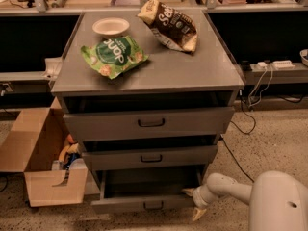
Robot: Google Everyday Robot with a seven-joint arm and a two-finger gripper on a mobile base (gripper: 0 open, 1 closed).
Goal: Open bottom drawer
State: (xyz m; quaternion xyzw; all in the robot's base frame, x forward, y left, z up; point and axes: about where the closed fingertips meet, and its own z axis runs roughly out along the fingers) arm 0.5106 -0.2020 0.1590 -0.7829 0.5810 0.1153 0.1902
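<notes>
Most looks done — the bottom drawer (125, 205) stands well out; the hand (193, 202) sits at its right front corner, fingers (197, 214) seemingly spread, empty.

White rounded arm (231, 189) reaches leftward from the lower right, held low. Pale two-finger gripper (193, 203) at its end. Fingers (198, 214) spread apart, one above the other.

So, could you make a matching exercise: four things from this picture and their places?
1 bowl
2 green bag
3 cardboard box
4 claw

a on the floor, left of the cabinet
b at the right end of the bottom drawer
c at the back of the cabinet top
d just in front of the bowl

Pairs: 1-c, 2-d, 3-a, 4-b
</notes>
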